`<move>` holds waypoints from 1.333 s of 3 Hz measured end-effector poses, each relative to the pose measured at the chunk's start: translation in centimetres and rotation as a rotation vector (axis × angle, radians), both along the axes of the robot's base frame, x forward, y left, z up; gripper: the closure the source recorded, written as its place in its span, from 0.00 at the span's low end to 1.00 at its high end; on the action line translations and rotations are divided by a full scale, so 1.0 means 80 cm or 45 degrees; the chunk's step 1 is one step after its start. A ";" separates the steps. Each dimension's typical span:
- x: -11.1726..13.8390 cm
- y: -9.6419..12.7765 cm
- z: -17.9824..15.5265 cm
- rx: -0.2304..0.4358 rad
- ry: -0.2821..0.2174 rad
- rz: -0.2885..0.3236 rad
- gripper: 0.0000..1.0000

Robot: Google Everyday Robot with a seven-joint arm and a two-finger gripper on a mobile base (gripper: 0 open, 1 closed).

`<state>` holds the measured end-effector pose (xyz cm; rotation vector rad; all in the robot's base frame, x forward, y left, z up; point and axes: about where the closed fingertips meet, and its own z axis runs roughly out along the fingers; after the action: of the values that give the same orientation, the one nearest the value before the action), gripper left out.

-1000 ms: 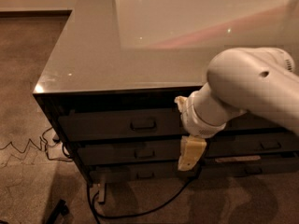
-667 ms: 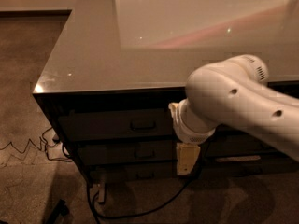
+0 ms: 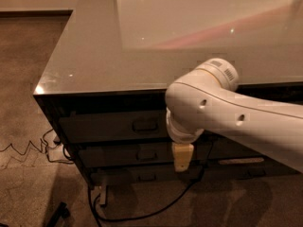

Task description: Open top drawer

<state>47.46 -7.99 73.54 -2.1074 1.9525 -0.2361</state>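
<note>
One white arm (image 3: 236,119) reaches in; our gripper (image 3: 182,157) (spread or pinched, we cannot tell) hangs below and right of the handle (image 3: 145,125) of the top drawer (image 3: 102,127), closed under the glossy tabletop (image 3: 94,56).

The table (image 3: 94,56) stands on brown carpet (image 3: 28,183), its glossy grey top above and behind the gripper (image 3: 182,159), which hangs before the table's front. Black cables (image 3: 142,216) lie on the carpet below and left of it.

Glossy grey counter (image 3: 94,56); black cable (image 3: 137,217) looping over brown carpet (image 3: 23,79); thin zigzag wire (image 3: 19,148) at left. Gripper (image 3: 182,158) hanging before the middle drawer (image 3: 113,155).
</note>
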 end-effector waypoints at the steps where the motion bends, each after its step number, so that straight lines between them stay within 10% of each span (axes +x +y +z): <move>1: 0.025 0.029 -0.015 -0.040 -0.007 -0.009 0.00; 4: 0.063 0.022 -0.041 0.000 0.010 -0.070 0.00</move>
<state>52.52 -6.24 70.29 -2.0591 2.0168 -0.2390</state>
